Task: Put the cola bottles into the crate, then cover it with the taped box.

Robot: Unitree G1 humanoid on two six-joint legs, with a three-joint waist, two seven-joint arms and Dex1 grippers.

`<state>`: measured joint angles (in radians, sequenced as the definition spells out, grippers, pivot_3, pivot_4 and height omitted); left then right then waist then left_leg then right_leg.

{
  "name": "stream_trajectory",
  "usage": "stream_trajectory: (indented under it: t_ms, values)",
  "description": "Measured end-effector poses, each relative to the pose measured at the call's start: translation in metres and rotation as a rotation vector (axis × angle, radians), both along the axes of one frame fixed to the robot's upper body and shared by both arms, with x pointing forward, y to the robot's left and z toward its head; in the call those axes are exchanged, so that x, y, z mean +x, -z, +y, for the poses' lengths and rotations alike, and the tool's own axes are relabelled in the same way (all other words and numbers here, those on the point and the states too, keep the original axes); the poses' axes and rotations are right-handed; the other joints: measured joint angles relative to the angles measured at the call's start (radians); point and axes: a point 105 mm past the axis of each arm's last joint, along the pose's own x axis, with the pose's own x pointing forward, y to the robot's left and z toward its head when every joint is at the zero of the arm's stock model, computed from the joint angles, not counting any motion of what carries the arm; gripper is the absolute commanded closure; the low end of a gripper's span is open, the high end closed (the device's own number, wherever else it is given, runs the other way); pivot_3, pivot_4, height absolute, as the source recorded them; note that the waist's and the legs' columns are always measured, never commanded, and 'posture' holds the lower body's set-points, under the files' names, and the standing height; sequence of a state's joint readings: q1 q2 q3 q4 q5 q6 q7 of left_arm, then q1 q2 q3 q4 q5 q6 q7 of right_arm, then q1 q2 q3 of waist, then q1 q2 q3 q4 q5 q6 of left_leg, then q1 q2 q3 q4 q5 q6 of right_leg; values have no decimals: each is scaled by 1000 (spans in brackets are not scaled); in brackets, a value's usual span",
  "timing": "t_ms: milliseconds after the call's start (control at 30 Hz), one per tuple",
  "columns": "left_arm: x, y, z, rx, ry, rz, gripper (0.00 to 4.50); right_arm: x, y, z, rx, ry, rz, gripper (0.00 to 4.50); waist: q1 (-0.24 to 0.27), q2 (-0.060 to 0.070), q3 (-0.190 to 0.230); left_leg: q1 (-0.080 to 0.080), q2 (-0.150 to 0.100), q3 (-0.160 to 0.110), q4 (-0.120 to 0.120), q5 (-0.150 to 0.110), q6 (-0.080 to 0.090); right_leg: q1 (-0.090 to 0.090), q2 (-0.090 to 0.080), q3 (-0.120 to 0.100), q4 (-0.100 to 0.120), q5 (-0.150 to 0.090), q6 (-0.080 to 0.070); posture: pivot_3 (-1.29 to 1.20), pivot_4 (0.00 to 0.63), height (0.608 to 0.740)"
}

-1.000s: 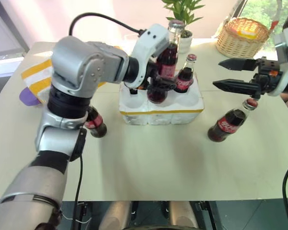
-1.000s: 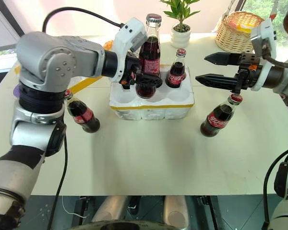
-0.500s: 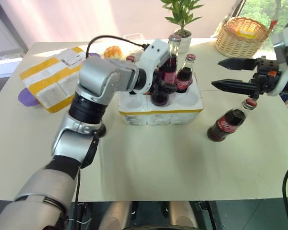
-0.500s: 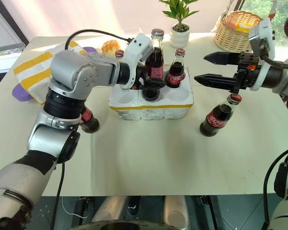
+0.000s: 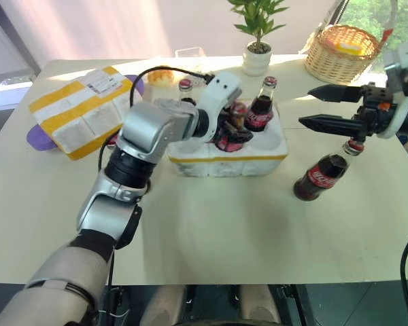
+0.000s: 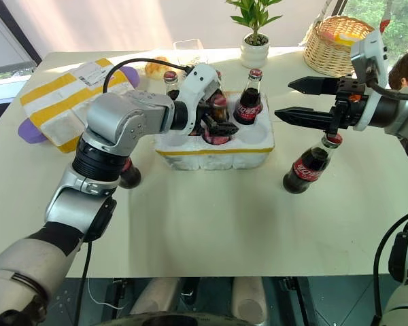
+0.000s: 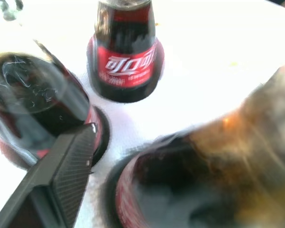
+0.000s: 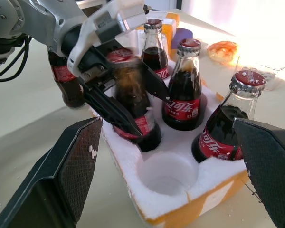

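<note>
The left end effector [image 8: 128, 102], fingers spread either side of a bottle [image 8: 133, 111] seated in the crate [image 5: 228, 153] mid-surface, looks to be releasing it. The right end effector [image 5: 326, 107] hovers wide open, empty, above another bottle [image 5: 323, 173] standing right of the crate. The taped box [image 5: 81, 109] waits far left.

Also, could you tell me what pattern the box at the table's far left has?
Broad yellow stripes on white, clearest in the left eye view: taped box.

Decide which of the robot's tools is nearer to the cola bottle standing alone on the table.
Right. The right tool hangs just above that bottle; the left tool is over at the crate.
</note>
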<state>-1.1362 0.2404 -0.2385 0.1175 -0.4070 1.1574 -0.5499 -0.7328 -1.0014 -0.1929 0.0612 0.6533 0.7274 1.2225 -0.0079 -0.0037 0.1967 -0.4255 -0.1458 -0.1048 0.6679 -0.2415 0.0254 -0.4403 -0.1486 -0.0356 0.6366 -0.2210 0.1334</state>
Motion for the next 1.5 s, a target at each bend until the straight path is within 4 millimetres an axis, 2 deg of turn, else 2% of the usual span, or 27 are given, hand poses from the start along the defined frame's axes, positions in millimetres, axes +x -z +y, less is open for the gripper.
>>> stream_trajectory:
  t_ms: [67, 100, 167, 233, 333, 467, 633, 700, 900, 933, 967, 1033, 1167, 1233, 1300, 1500]
  values:
    - [-3, -12, 1, -29, 17, 17, 69, 0, 0, 0, 0, 1, 0, 0, 0, 0, 0, 0, 0, 0, 0, 0, 0, 0, 0, 0, 0, 0, 0, 0, 150, 740]
    - [-4, -24, 3, -50, 29, 19, 69, 0, 0, 0, 0, 1, -1, 0, -1, 0, 0, 0, 0, 0, 0, 0, 0, -1, 0, 0, 0, 0, 0, 0, 150, 740]
    - [-11, -63, 6, -107, 61, -5, 69, 0, -1, 0, -1, 0, -4, 0, -2, 0, 0, -1, 0, 0, 0, 0, 0, -1, 0, 0, 0, 0, 0, 0, 150, 740]
    - [-28, -105, 14, -164, 123, -21, 69, 0, -2, 0, -1, -1, -12, 0, -5, 0, 0, 0, 0, 0, -1, 0, 0, 0, 0, 0, 0, 0, 0, 0, 150, 740]
    - [-47, -136, 26, -185, 173, -15, 69, 2, -2, -1, 4, 2, -13, 0, -5, 1, 0, 1, 0, 0, -1, 0, 0, 0, 1, 0, 0, 0, 0, 0, 150, 740]
    - [-51, -147, 50, -177, 129, 43, 69, 5, -1, 0, 11, -4, -13, 0, -6, 0, 0, 2, 0, 0, 0, 1, -1, 0, 1, 0, 3, 0, 0, 0, 150, 740]
    - [-50, -163, 85, -162, 25, -21, 69, 10, 0, 2, 20, -15, -5, 0, -6, 0, 0, 2, 0, 0, 0, 1, -1, -1, 1, 1, 5, 0, 0, 0, 150, 740]
    - [-49, -165, 105, -141, -16, -56, 69, 11, 0, 4, 15, -26, -8, 0, -9, 1, 0, 2, 0, 0, -1, 1, -1, -2, 1, 2, 5, 0, 0, 0, 150, 740]
    - [-51, -149, 198, -61, -191, -108, 69, 16, 4, 3, 12, -36, 17, 0, -14, 1, 0, 2, 0, 2, -2, 1, -1, -4, 2, 5, 6, 0, 0, 0, 150, 740]
    - [-57, -139, 222, -31, -224, -102, 69, 17, 4, 3, 13, -38, 16, 0, -16, 1, 0, 2, 0, 3, -3, 1, -1, -5, 2, 5, 6, 0, 0, 0, 150, 740]
    - [-63, -132, 236, -14, -232, -94, 69, 18, 4, 2, 14, -35, 18, 0, -15, 1, 0, 2, 0, 2, -3, 1, -1, -5, 2, 5, 6, 0, 0, 0, 150, 740]
    - [-85, -113, 252, 27, -156, -75, 69, 19, 4, 1, 14, -38, 20, 0, -15, 1, 0, 2, 1, 3, -3, 1, -1, -5, 3, 7, 5, 0, 0, 0, 150, 740]
    - [-114, -91, 252, 98, 13, -102, 69, 23, 6, 5, 16, -59, 31, 0, 1, 1, 0, 2, 2, 0, -1, 1, -2, -1, 6, 7, 0, 1, -2, 0, 150, 740]
    - [-125, -61, 253, 54, 59, -65, 69, 26, 6, 8, 21, -68, 34, 0, -5, 11, -4, 7, 2, 1, -4, 0, 0, 3, 7, 8, -4, 2, -3, 0, 150, 740]
    - [-130, -37, 253, -18, 74, -22, 69, 29, 11, 4, 24, -54, 58, 0, -4, 6, -1, 7, 7, 1, -4, -3, 4, 4, 11, 8, -4, 2, -5, 0, 150, 740]
    - [-139, -12, 262, 8, 14, -76, 69, 32, 11, 7, 16, -69, 75, 0, -7, 6, -1, 6, 13, 2, -6, -3, 1, 1, 15, 9, -5, 4, -8, 0, 150, 740]
